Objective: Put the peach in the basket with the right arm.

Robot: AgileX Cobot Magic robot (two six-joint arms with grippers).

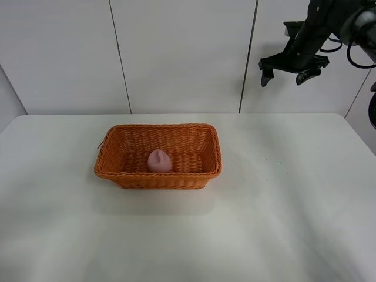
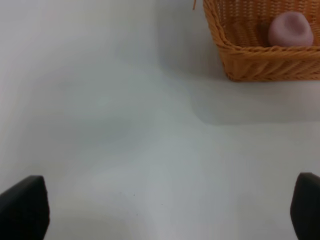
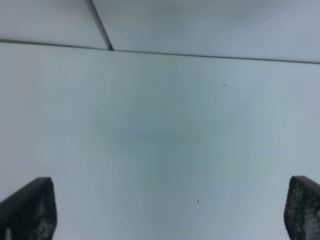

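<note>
Lab-like robot test bench: bare white table (image 1: 294, 223), plain panelled wall (image 1: 176, 53).

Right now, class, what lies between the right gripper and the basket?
Nothing: the exterior high view shows only bare white table between the raised right gripper and the basket.

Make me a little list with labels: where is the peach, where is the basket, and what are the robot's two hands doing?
peach: pink, lying inside the basket
basket: orange wicker, standing on the white table
right gripper: open, empty, raised high at the back right, far from the basket
left gripper: open, empty, over bare table, seen only in its own wrist view
task: the peach is in the basket
</note>
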